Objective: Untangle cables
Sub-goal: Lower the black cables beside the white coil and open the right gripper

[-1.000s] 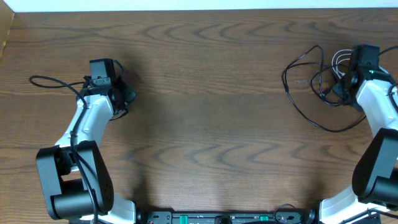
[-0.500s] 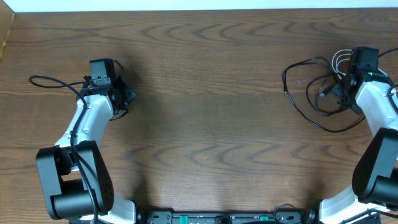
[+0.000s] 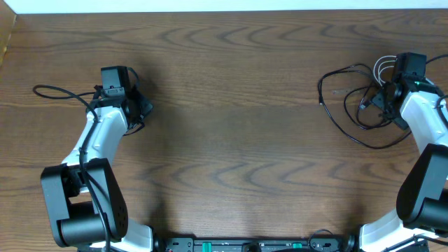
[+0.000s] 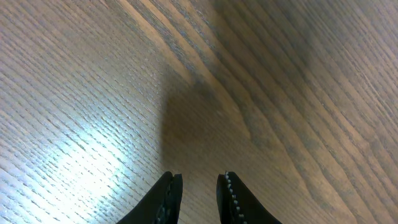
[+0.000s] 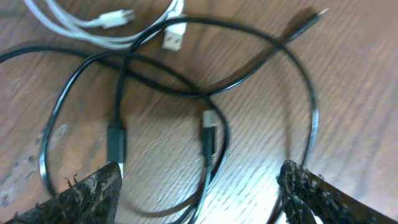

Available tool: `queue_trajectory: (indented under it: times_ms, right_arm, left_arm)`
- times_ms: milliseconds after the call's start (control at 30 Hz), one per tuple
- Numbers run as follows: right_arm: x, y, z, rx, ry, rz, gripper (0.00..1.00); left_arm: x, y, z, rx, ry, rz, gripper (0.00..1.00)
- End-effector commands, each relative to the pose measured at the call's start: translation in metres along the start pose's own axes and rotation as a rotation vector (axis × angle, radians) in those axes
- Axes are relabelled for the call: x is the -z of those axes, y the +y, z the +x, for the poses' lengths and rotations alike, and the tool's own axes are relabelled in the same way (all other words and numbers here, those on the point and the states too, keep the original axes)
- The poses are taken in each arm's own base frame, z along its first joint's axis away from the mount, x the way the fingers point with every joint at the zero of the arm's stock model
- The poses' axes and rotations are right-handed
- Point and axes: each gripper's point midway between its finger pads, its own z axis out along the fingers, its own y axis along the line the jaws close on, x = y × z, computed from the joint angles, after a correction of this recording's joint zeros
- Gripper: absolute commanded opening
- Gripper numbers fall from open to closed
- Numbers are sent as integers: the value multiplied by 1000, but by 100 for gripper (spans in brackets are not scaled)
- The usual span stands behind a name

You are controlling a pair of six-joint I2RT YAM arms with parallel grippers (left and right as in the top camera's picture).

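Cables (image 5: 205, 93): black and white loops crossed on the table (image 3: 231, 140), far right side.
Right tool (image 5: 199, 186): wide apart, empty, just above them.
Left tool (image 4: 198, 193): narrowly apart, empty, well away.
My plan: pinch one black plug end (image 5: 209, 134), draw it out slowly.

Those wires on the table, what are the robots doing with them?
A tangle of thin black cords and a thin white cord lies on the brown wooden table. The right arm's fingers hang wide open over it, gripping nothing. The left arm's fingers are far off, nearly together and empty. The cords cross over each other.
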Motion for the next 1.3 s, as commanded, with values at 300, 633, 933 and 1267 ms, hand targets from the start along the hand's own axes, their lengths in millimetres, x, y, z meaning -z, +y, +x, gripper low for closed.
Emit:
queue_trajectory:
  times_ms: [300,633,933,1267]
  right_arm:
    - [6,7,4,-10,28,-63,99]
    - [12,8,-55,34,-239,-19,99]
    - [50,111,-72,184,-307,-567,99]
    - [30,96,-46,302,-246,-416,81]
  left_arm:
    - [0,3,2,-5,4,-10,24]
    - [0,3,2,-5,4,-9,25]
    - [0,3,3,-5,6,-11,25]
    - [0,3,3,-5,7,-11,24]
